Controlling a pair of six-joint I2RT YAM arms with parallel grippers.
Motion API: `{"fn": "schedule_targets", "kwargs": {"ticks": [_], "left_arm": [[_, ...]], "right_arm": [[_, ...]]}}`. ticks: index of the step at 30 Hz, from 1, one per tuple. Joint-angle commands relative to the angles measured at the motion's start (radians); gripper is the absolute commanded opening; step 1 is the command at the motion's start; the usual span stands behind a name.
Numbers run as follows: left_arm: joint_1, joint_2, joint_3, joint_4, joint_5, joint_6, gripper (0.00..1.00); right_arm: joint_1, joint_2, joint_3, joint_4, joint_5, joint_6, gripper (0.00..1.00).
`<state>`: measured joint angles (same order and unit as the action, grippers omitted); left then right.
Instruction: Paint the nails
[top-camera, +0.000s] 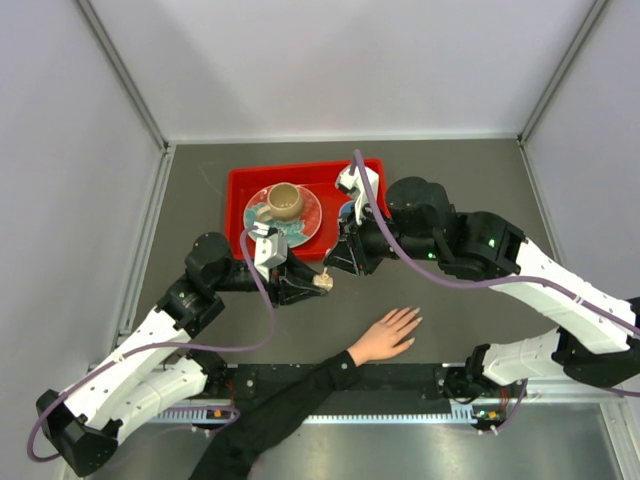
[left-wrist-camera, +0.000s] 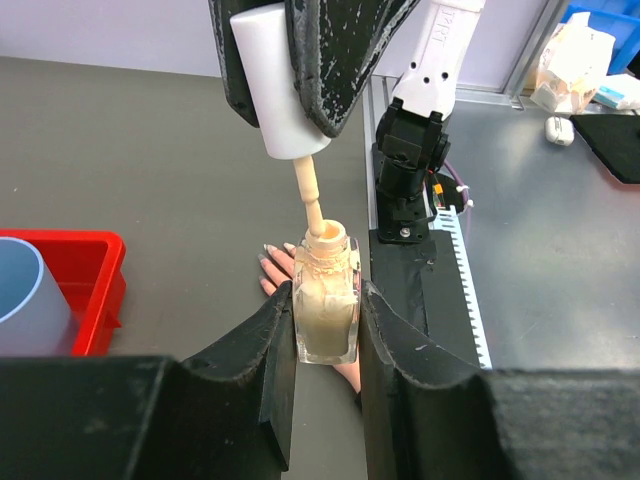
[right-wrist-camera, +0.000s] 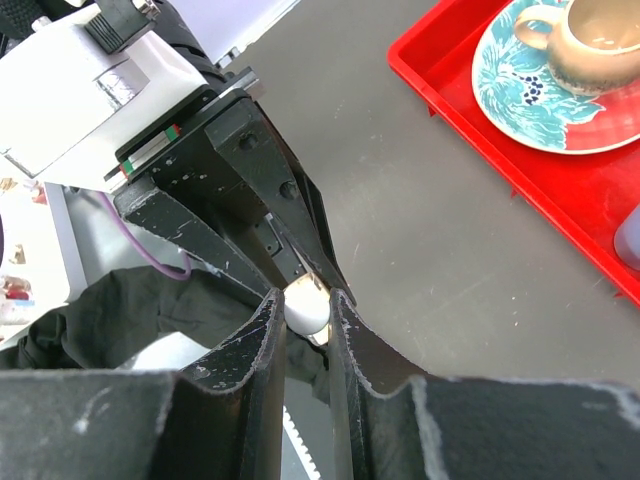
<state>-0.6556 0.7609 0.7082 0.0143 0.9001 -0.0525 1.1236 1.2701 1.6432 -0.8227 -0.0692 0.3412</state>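
person's hand (top-camera: 385, 338) flat on worktop (top-camera: 470, 180) by my bases, fingers spread, black sleeve. nails (top-camera: 414, 319) at fingertips, too small to judge coat. just beyond: my left hand (left-wrist-camera: 327, 330) clamped on upright polish bottle (left-wrist-camera: 326, 312). my right hand (right-wrist-camera: 305, 305) pinched tight on white cap (left-wrist-camera: 275, 85) directly above; brush stem (left-wrist-camera: 308, 195) enters bottle neck. farthest: red tray (top-camera: 240, 185) holding patterned plate (top-camera: 310, 218), cup (top-camera: 284, 202) on plate.

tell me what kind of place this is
Most likely a robotics lab test cell: a grey table boxed in by white panels, with a robot's left gripper clamping a nail polish bottle and its right gripper holding the brush cap, beside a person's hand.
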Motion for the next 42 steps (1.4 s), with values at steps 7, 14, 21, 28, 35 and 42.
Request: {"fn": "schedule_targets", "kwargs": {"ticks": [7,14,21,28,35,42], "left_arm": [[-0.001,-0.020,-0.003,0.033,0.003,0.008,0.00],[-0.001,-0.018,-0.003,0.033,-0.001,0.006,0.00],[-0.001,-0.011,0.002,0.039,-0.006,-0.006,0.00],[-0.001,-0.002,0.007,0.042,-0.007,-0.012,0.00],[-0.001,-0.002,0.008,0.041,-0.015,-0.017,0.00],[-0.001,-0.006,0.008,0.049,-0.021,-0.021,0.00]], "right_arm": [[0.013,-0.031,-0.020,0.027,0.016,-0.002,0.00],[0.012,-0.032,-0.031,0.033,0.009,-0.001,0.00],[0.015,-0.032,-0.045,0.057,-0.015,0.001,0.00],[0.013,-0.028,-0.049,0.065,-0.018,-0.001,0.00],[0.018,-0.025,-0.052,0.059,-0.011,-0.007,0.00],[0.024,-0.025,-0.068,0.054,0.005,-0.007,0.00]]}}
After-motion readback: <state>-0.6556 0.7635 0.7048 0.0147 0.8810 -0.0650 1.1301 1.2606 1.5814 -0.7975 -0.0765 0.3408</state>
